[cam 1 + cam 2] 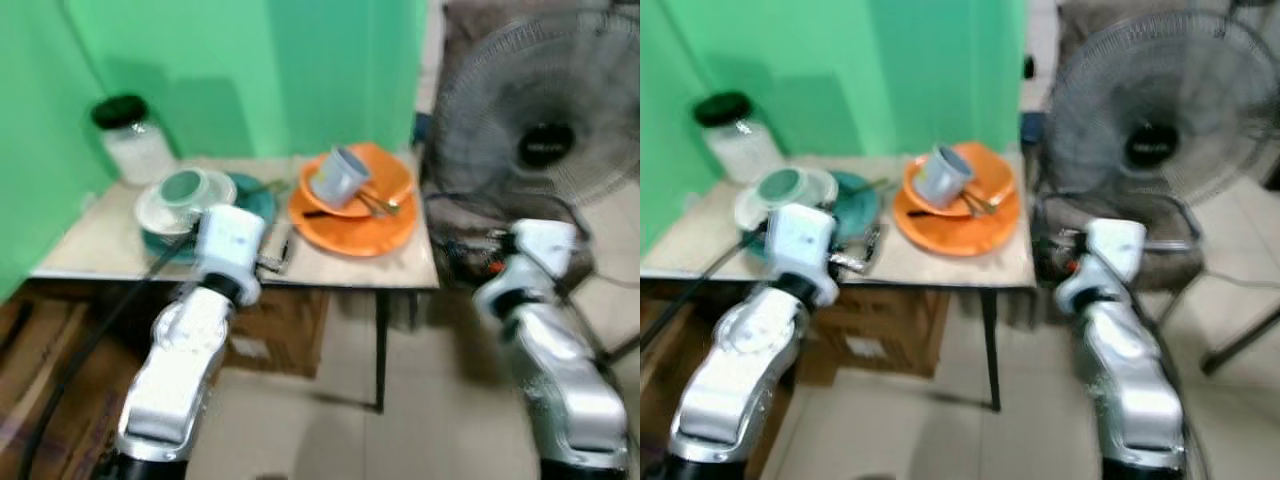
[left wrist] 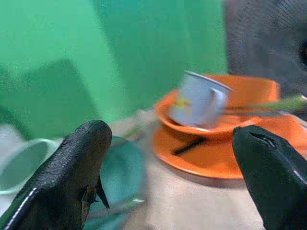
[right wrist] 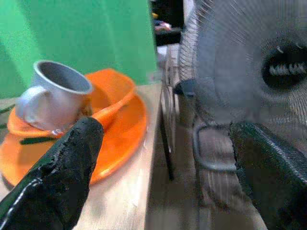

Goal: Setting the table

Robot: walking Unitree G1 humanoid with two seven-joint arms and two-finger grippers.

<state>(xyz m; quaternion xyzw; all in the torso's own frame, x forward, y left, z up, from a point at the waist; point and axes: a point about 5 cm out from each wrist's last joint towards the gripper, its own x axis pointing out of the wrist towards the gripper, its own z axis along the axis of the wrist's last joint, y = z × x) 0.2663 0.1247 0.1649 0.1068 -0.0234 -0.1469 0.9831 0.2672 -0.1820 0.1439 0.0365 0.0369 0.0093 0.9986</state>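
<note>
A small table stands against a green wall. It carries an orange plate with an orange bowl on it. A grey mug lies tilted in that bowl beside some cutlery. To the left, a white bowl rests on a teal plate. My left gripper is open at the table's front edge, near the teal plate and facing the mug. My right gripper is open and empty, off the table's right end by the orange plate.
A glass jar with a black lid stands at the table's back left. A large floor fan stands close to the right of the table. Cardboard boxes sit under the table. Tiled floor lies in front.
</note>
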